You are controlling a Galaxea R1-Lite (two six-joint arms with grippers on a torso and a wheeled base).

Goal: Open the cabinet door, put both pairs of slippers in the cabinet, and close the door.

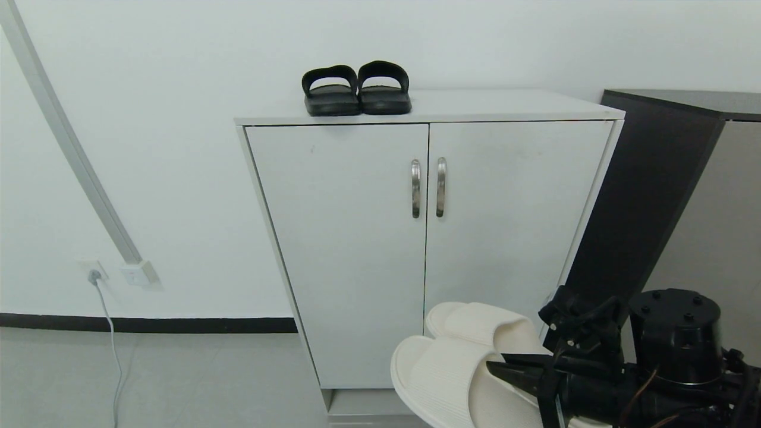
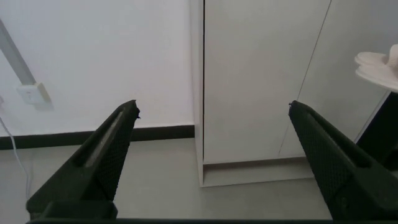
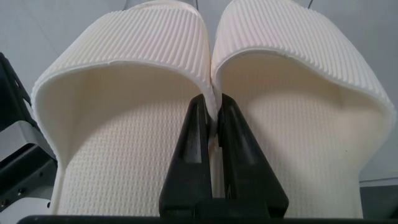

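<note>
Now, right jaws tight on both cream slippers [image 3: 124, 93] at the inner edges; left jaws wide apart.

You see cream ribbed foam slippers [image 3: 149, 56], plain black rubber slippers [image 1: 333, 95], a white two-door cabinet [image 1: 345, 238] and silver bar handles [image 1: 415, 188].

head camera faces cabinet [image 1: 345, 249], left wrist shares it, lower

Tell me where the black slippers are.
In the head view, the black slippers sit side by side on the cabinet top, toward its left, above the shut left door.
</note>
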